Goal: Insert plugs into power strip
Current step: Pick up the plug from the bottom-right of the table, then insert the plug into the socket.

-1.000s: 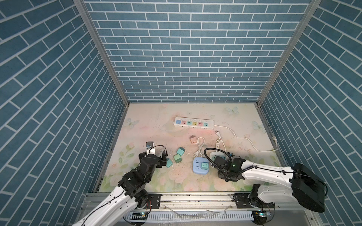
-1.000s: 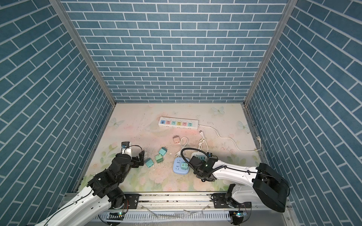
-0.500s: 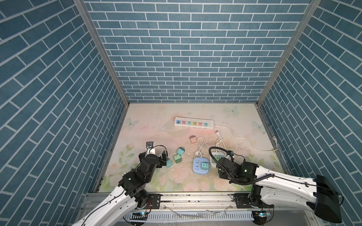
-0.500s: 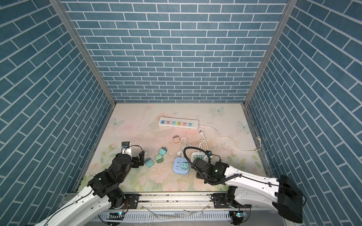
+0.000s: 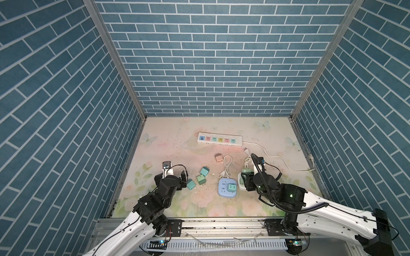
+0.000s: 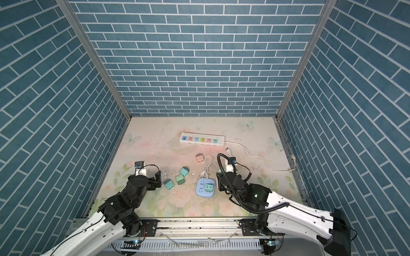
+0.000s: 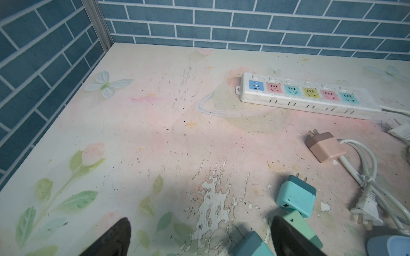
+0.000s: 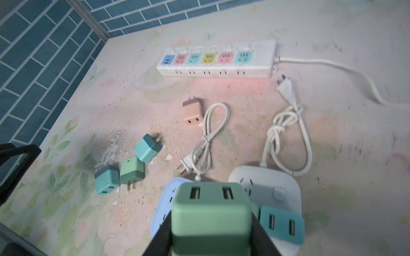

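Blue brick-patterned walls (image 5: pixel 210 55) around a scuffed pastel floral tabletop (image 5: pixel 168 139); aluminium corner posts (image 5: pixel 119 66).

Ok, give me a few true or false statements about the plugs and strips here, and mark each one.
1. The long strip has no plug in it. True.
2. The tan plug sits in the blue strip. False: it lies on the table; a teal plug sits in that strip.
3. The right jaws hold a green plug. True.
4. The left jaws grip a plug. False: they stand open, gripping nothing.
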Tool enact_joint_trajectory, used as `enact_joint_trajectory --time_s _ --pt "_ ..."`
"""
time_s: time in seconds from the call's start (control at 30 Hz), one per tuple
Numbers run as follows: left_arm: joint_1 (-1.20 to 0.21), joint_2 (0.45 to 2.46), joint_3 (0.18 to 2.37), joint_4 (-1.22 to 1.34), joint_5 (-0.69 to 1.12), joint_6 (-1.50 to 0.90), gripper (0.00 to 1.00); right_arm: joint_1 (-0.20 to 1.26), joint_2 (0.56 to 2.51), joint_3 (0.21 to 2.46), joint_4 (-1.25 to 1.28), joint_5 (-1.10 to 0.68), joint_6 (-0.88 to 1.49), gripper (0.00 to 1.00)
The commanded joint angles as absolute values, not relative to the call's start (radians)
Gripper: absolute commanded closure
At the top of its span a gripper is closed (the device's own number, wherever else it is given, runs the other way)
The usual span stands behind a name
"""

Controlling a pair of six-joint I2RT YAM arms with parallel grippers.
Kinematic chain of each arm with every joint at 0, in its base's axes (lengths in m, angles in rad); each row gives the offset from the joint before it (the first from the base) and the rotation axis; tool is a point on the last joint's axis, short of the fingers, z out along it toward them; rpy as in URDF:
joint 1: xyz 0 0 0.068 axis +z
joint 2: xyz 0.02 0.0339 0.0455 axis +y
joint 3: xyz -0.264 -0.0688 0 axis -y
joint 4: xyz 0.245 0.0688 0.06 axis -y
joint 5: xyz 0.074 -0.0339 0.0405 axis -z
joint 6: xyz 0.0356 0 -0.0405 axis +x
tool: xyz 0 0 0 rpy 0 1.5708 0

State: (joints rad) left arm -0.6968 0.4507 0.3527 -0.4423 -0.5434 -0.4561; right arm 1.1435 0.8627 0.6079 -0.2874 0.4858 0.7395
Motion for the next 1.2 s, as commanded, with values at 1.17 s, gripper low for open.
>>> enact_joint_trajectory --time_s 1.17 --pt "-0.780 0.589 0.655 -0.443 0.066 -0.315 0.21 1.028 1.160 0.182 1.036 0.112 -0.608 1.00"
